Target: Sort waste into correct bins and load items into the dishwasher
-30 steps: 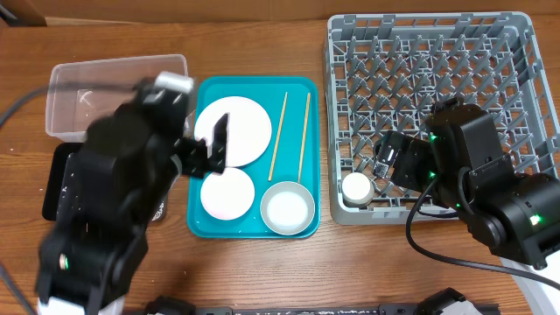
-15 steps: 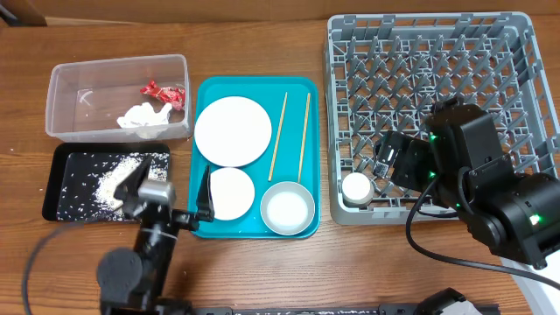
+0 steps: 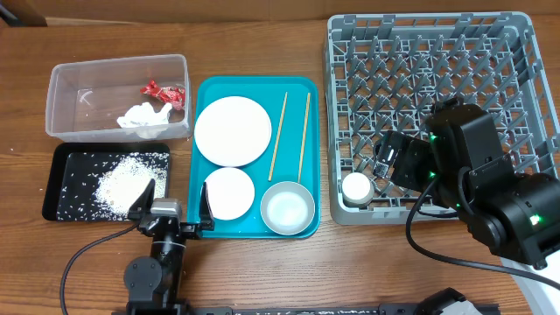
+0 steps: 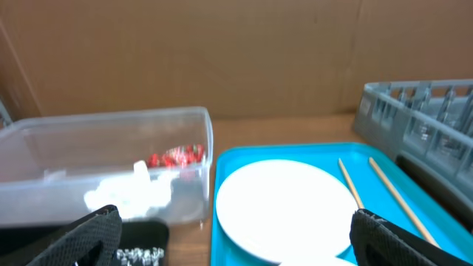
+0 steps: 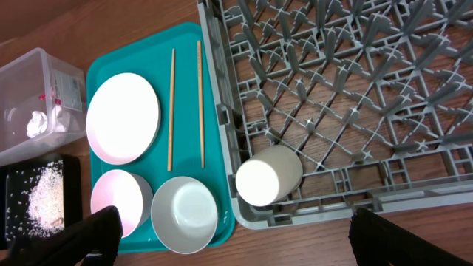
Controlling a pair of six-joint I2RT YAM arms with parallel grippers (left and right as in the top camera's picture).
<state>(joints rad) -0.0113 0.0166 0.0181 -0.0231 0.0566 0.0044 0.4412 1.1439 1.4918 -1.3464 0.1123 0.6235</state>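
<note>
Gaping wide, the left gripper (image 3: pixel 173 201) has rice (image 3: pixel 118 182) in the black tray (image 3: pixel 54 191) at its left, wrapper (image 3: pixel 164 91) and napkin (image 3: pixel 140 115) in the clear tub (image 3: pixel 70 83) ahead; the right gripper (image 5: pixel 233 222), equally wide, hangs near the cup (image 5: pixel 266 176) in the rack (image 5: pixel 355 111).

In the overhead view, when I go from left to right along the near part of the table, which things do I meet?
black tray → upturned white cup → bowl → white cup
</note>
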